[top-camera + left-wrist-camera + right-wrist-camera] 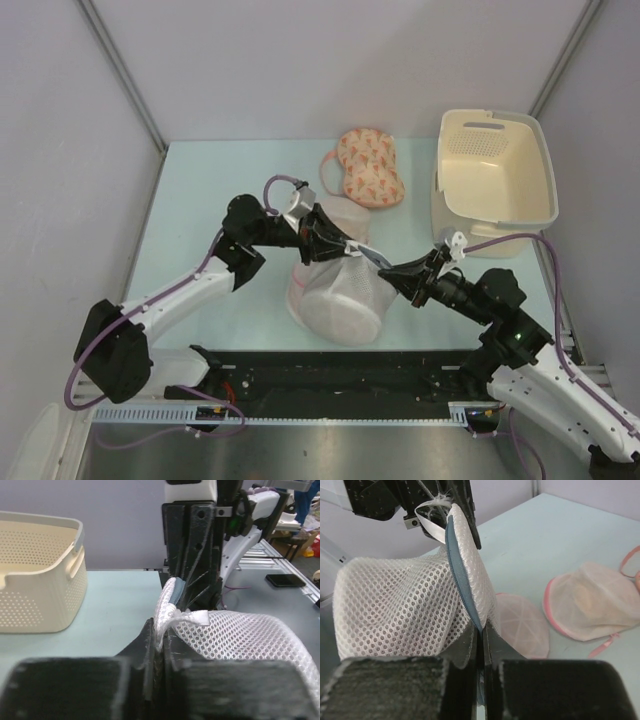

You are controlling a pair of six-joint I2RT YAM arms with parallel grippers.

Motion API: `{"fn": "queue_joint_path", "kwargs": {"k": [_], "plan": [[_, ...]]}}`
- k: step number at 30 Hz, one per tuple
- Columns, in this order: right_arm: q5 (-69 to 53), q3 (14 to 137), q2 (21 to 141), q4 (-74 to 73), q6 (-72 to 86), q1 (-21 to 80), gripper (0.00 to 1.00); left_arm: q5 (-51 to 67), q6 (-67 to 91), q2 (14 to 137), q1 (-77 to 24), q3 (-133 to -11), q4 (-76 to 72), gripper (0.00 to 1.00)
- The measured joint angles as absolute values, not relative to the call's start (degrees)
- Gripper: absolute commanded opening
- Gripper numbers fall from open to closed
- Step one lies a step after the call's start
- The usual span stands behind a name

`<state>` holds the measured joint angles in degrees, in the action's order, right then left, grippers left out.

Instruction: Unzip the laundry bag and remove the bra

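While left tool [158, 652] and right tool [481, 642] clench the laundry bag [395, 605], only right wrist misses the basket [40, 595].

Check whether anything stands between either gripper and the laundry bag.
Nothing does. The left gripper is shut on the mesh edge of the laundry bag, and the right gripper is shut on its grey zip rim.

Whatever lies inside the laundry bag [335, 295] cannot be made out through its mesh in any view. Its grey zip rim [460, 580] disappears between the right fingers [545, 690], which are blurred along the picture's bottom edge. The left fingers [75, 690] are blurred likewise. The basket [35, 605] is cut off at the left wrist view's left edge.
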<state>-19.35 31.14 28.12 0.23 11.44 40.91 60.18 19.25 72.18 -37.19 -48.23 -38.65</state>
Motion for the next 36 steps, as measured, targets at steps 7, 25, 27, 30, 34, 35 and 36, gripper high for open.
{"fn": "queue_joint_path", "kwargs": {"k": [7,25,27,30,34,35,36], "plan": [[-6.22,34.04,29.21,-7.68,8.36,41.98,0.00,55.16,12.49,74.50,-36.97,-56.25,-25.06,1.00],[28.05,60.03,59.77,-34.76,4.34,56.58,0.00,29.67,-13.45,81.67,-41.69,-70.43,7.92,1.00],[27.92,60.03,58.57,-35.46,4.16,56.55,0.00,30.11,-15.92,80.97,-41.91,-68.93,7.09,1.00],[26.76,60.03,57.04,-35.77,3.70,56.55,0.00,31.86,-19.05,80.23,-42.02,-67.09,6.11,1.00],[24.73,60.25,56.31,-35.75,2.92,56.58,0.00,35.44,-21.78,80.25,-42.26,-67.07,5.26,1.00],[24.12,60.34,56.31,-35.73,2.72,56.58,0.00,36.10,-22.15,80.36,-42.72,-67.09,5.04,0.99],[23.57,60.34,56.31,-35.73,2.55,56.58,0.00,36.45,-22.52,80.53,-43.20,-67.09,4.93,0.98]]}}
